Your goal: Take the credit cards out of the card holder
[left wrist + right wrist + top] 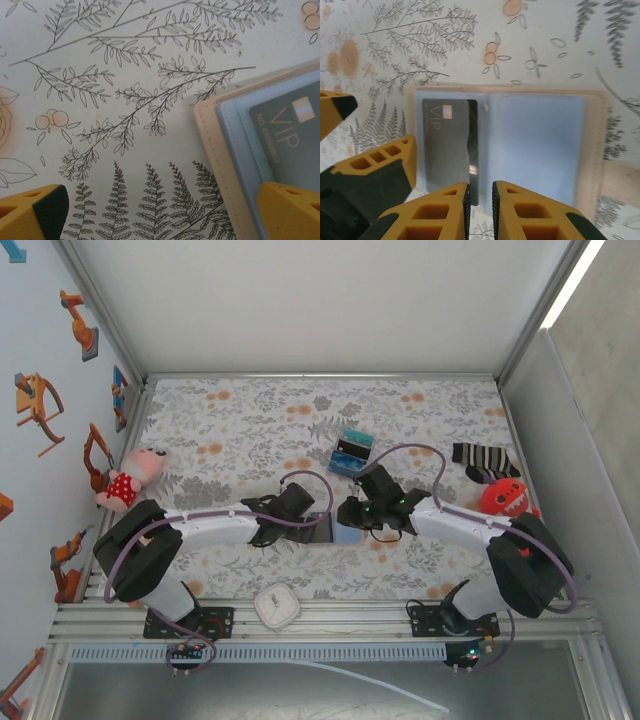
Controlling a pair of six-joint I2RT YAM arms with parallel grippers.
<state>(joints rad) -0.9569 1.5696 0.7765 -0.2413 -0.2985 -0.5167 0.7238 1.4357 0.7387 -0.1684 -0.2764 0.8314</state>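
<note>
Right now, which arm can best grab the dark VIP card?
Right. The right gripper hovers nearly closed at the edge of the dark grey VIP card; the wide-open left gripper reaches only the rim of the tan folding card holder.

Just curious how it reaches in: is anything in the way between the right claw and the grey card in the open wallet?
Nothing visible is. The card holder lies open, the grey VIP card bare in its left half, and the right gripper sits, tips almost together, right at the card's lower edge.

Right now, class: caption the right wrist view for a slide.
Open card holder on floral cloth, right gripper nearly closed at the edge of the VIP card.
</note>
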